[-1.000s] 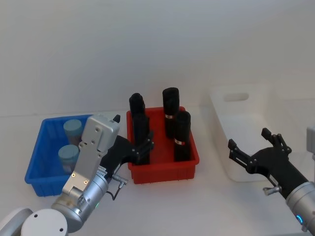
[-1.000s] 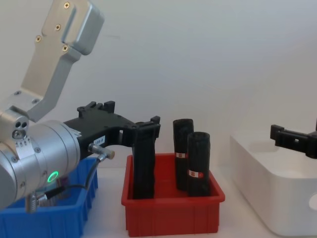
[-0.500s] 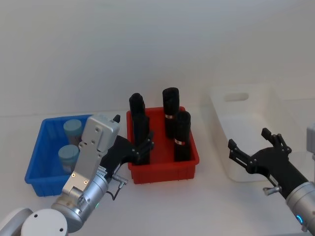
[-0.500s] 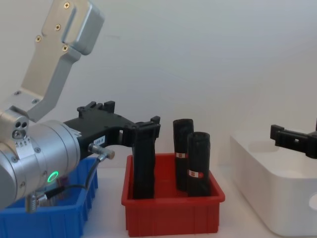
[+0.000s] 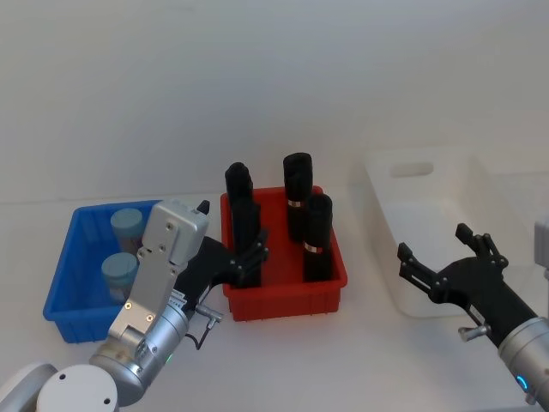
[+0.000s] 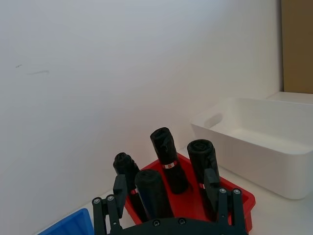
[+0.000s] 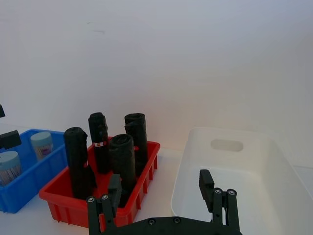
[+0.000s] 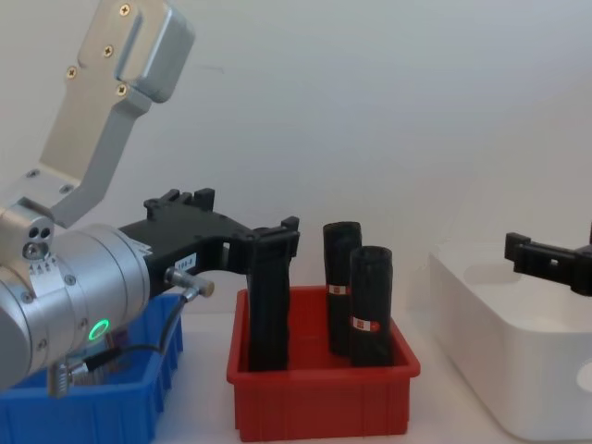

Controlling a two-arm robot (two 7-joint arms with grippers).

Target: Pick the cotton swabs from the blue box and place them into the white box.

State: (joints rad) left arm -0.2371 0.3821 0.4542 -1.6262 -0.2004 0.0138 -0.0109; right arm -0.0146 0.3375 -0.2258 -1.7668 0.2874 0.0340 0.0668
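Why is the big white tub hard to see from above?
Head view: the large smooth white plastic tub sits on a white table before a white wall in even light, only faint shadows tracing its rim. Chest view: its near side is shaded, so it stands out more.

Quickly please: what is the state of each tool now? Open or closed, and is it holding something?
Left tool: open, holding nothing.
Right tool: open, holding nothing.
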